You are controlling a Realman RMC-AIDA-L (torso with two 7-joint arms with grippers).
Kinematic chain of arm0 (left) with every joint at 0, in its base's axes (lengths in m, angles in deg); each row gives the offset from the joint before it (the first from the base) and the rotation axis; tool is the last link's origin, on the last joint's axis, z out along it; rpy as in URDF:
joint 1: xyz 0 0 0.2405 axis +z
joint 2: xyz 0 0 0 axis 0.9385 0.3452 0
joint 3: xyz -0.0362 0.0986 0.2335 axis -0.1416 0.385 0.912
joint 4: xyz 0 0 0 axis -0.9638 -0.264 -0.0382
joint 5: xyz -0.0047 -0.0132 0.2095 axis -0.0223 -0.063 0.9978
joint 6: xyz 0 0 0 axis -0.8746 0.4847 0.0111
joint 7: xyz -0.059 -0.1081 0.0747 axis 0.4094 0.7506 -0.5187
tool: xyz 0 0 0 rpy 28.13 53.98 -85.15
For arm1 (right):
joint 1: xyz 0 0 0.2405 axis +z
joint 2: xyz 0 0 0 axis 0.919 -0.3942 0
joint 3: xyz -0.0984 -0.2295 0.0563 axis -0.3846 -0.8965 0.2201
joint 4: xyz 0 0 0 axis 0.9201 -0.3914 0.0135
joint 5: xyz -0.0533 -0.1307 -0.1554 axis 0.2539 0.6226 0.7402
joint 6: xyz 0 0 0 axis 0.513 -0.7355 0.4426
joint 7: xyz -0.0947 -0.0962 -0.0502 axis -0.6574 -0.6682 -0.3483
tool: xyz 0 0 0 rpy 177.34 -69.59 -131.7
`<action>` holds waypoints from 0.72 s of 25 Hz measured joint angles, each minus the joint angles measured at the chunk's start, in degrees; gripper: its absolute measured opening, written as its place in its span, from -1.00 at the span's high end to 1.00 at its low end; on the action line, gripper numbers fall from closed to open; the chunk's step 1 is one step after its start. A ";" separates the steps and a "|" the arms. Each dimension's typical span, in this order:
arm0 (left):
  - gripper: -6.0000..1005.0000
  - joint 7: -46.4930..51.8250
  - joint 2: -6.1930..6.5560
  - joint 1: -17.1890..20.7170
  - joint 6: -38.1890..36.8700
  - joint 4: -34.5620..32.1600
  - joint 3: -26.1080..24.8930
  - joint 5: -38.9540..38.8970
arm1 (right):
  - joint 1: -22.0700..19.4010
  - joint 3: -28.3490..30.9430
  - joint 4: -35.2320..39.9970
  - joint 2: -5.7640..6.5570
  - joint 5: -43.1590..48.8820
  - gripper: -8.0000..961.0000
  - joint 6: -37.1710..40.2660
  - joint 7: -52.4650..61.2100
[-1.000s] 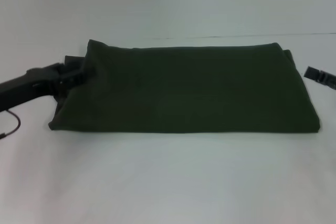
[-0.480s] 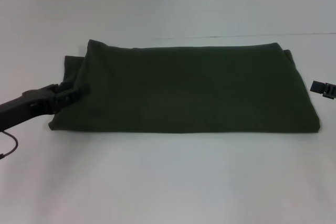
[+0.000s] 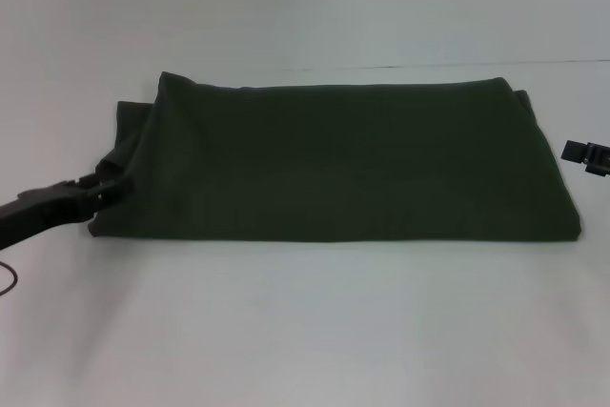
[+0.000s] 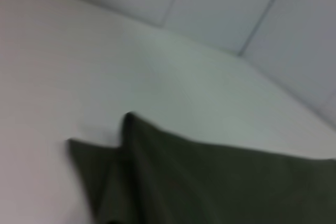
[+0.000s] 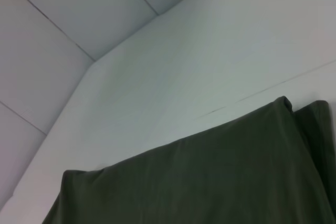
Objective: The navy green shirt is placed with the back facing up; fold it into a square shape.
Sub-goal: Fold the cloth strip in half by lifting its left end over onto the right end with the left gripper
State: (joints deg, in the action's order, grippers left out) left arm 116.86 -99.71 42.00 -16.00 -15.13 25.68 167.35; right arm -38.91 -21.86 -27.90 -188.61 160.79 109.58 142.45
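The navy green shirt (image 3: 334,164) lies flat on the white table (image 3: 305,331). It is folded into a long, wide band, with its plain side up. The band runs from the robot's left to its right across the middle of the table. Its near edge is straight. At the left end the cloth is bunched, and a small flap sticks out past the far corner. At the right end a thin strip of a lower layer peeks out from under the top layer.

The left gripper (image 3: 112,188) is down low at the near left corner of the shirt. Its tips are above the edge of the cloth there. I cannot tell if it is pinching the cloth or not. Its dark arm reaches in from the left side.

The right gripper (image 3: 585,154) is just past the right end of the shirt and is not touching it. Only a small part of it shows at the side, so I cannot tell if it is spread or pressed together.

The left wrist view shows the bunched corner, and the right wrist view shows the far edge of the shirt (image 5: 210,182)
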 joint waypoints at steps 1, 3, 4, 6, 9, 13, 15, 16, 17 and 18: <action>-0.29 0.00 0.00 -0.14 1.17 0.40 0.02 0.59 | 0.05 0.02 0.00 -0.06 -0.04 -0.59 -0.02 0.22; -0.29 0.01 0.00 -0.39 3.13 1.18 0.07 1.83 | 0.18 0.06 0.00 -0.20 -0.04 -0.59 -0.05 0.53; -0.29 0.01 0.01 -0.47 3.88 1.46 0.09 2.17 | 0.29 0.09 0.00 -0.27 -0.05 -0.59 -0.08 0.64; -0.29 0.00 0.06 -0.51 5.04 1.86 0.14 2.73 | 0.51 0.11 0.00 -0.35 -0.06 -0.59 -0.19 0.68; -0.29 -0.22 0.07 -0.51 5.62 2.47 0.21 3.17 | 0.72 0.13 -0.02 -0.38 -0.08 -0.59 -0.55 0.69; -0.29 -0.37 0.07 -0.43 5.69 2.72 0.63 3.25 | 0.85 0.15 -0.05 -0.39 -0.11 -0.59 -0.81 0.75; -0.28 -0.38 0.05 -0.38 5.78 2.96 0.72 3.58 | 0.86 0.15 -0.05 -0.39 -0.11 -0.59 -1.00 0.80; -0.28 -0.38 0.04 -0.38 5.92 3.10 0.73 3.93 | 0.87 0.15 -0.05 -0.38 -0.11 -0.59 -1.02 0.80; -0.28 -0.37 0.04 -0.41 6.19 3.22 0.74 4.33 | 0.87 0.15 -0.05 -0.39 -0.11 -0.59 -1.05 0.80; -0.28 -0.36 0.03 -0.44 6.43 3.26 0.74 4.54 | 0.87 0.15 -0.05 -0.39 -0.11 -0.59 -1.05 0.80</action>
State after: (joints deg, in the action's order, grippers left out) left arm 116.50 -99.68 41.56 -9.57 -11.87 26.41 171.89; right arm -38.04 -21.71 -27.95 -188.99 160.68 108.54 143.25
